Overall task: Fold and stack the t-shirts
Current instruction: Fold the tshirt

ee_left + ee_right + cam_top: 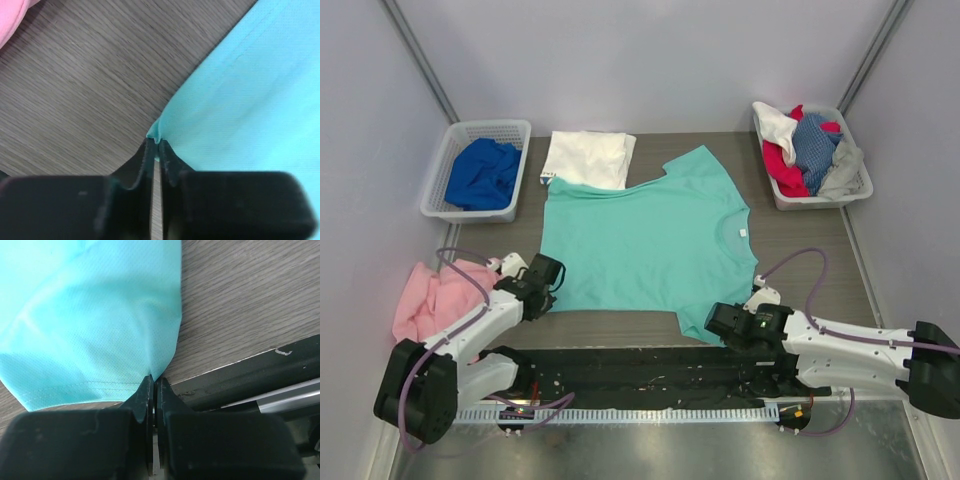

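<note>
STEP: grasp for first fold | mint-green short-sleeved fabric t-shirt [650,240] flat, centre of tabletop [800,250] | left claw [542,275] pinched on its 8 o'clock corner | right claw [725,322] clamped on its 5 o'clock sleeve edge | NEXT: lift both together, carry toward 12, I reckon

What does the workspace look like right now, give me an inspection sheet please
Surface: wood-grain table, dark rail along its near edge.
Job's things: mint-green t-shirt spread flat; folded white t-shirt behind it; blue t-shirt in left basket; mixed tees heaped in right basket.
Clutter: pink cloth bunched at the left edge.
Grippers: left gripper shut on the mint-green t-shirt's near-left corner; right gripper shut on its near sleeve.
Cables: lilac cables loop off both arms.
Surroundings: pale walls on three sides.
</note>
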Controlling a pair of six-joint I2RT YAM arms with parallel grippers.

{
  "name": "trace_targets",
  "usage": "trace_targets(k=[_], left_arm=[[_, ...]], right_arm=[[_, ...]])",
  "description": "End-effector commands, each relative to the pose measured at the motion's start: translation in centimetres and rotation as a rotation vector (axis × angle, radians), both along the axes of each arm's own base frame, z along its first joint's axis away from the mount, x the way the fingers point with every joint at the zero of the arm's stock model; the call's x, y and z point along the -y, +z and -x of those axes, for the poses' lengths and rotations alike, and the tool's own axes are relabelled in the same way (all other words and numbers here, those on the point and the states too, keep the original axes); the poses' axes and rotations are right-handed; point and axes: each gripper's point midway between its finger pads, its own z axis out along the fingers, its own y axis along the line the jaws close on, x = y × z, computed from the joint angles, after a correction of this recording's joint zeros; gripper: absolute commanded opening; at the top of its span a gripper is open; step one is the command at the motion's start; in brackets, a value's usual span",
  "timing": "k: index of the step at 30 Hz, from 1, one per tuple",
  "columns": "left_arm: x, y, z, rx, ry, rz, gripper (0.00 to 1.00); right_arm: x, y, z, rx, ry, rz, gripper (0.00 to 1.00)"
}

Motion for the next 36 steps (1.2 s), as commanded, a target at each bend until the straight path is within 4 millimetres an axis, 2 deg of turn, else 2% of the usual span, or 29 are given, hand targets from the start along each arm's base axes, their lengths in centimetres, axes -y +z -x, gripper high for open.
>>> trace_targets(k=[1,4,7,10,11,17,20,22,23,29,33,36], left_arm=[[0.0,0.0,-1.0,0.024,0.008,-0.012,0.00],[0.1,0.0,-1.1,0.024,0.005,-0.012,0.00],[0.4,0.6,-1.5,0.036,-0.005,-0.002,0.00],[0.8,2.3,-2.6,0.087,-0.026,0.012,0.00],[0.9,2.9,-2.9,0.101,-0.037,0.009,0.00],[1.9,7.3,-6.6,0.201,-0.078,0.005,0.00],[2.3,8.7,-8.2,0.239,-0.095,-0.005,0.00],[2.4,8.8,-8.8,0.231,-0.098,-0.018,0.00],[2.6,9.3,-9.4,0.244,-0.101,-0.017,0.00],[2.8,9.4,-11.3,0.246,-0.104,-0.033,0.00],[2.5,9.4,-12.1,0.241,-0.095,-0.040,0.00],[2.5,9.6,-12.7,0.245,-0.093,-0.037,0.00]], right_arm=[[0.2,0.9,-0.8,0.047,-0.022,0.003,0.02],[0.3,1.0,-0.9,0.048,-0.023,0.011,0.02],[0.7,2.0,-1.2,0.068,-0.026,0.035,0.01],[1.1,4.2,-2.3,0.128,-0.037,0.058,0.01],[0.7,5.6,-3.2,0.174,-0.044,0.044,0.01],[0.7,10.5,-5.9,0.312,-0.052,0.088,0.01],[0.8,12.0,-7.2,0.351,-0.058,0.120,0.01],[0.9,13.0,-8.3,0.385,-0.066,0.151,0.01],[1.7,13.3,-8.9,0.386,-0.069,0.191,0.01],[3.8,14.7,-13.8,0.416,-0.112,0.251,0.01],[4.2,14.6,-16.2,0.404,-0.114,0.274,0.01],[3.7,14.3,-17.7,0.399,-0.097,0.279,0.01]])
